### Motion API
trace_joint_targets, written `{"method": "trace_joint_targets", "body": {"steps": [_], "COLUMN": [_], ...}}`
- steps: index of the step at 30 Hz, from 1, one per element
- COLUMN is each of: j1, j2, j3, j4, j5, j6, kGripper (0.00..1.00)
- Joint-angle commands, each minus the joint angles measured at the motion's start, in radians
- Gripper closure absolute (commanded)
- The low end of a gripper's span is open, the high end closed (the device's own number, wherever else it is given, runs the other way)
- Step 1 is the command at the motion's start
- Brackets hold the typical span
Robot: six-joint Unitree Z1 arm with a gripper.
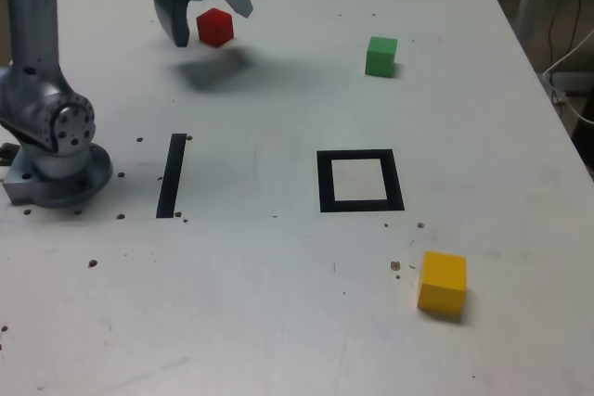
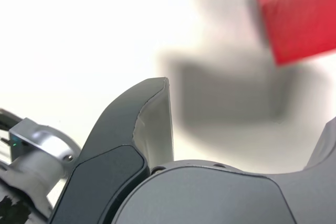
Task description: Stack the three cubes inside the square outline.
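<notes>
My gripper (image 1: 212, 18) hangs at the far side of the white table (image 1: 278, 303) with its jaws spread apart and the red cube (image 1: 214, 27) on the table below, not between them; the wrist view shows that cube (image 2: 302, 19) blurred, and neither finger touches it. The green cube (image 1: 380, 56) sits well apart toward the exterior view's right, also far from the square outline (image 1: 359, 181). The yellow cube (image 1: 442, 282) rests nearer the camera, beyond the outline's right corner; a black line strip (image 1: 172, 175) lies near my arm's base (image 1: 56, 169).
</notes>
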State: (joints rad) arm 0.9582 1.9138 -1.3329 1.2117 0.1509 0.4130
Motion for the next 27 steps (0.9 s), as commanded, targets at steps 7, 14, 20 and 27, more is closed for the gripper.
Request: {"method": "trace_joint_targets", "body": {"steps": [7,14,20,27], "j1": [0.038,0.046,0.057,0.082], "j2": [0.087,0.155,0.217,0.277], "j3": [-0.099,-0.173,-0.231,-0.314], "j4": [0.026,0.053,0.078,0.143], "j5": [0.001,0.001,0.001,0.001], "j6": [0.004,0.004,0.004,0.004], "kGripper": [0.01,0.01,0.03,0.12]}}
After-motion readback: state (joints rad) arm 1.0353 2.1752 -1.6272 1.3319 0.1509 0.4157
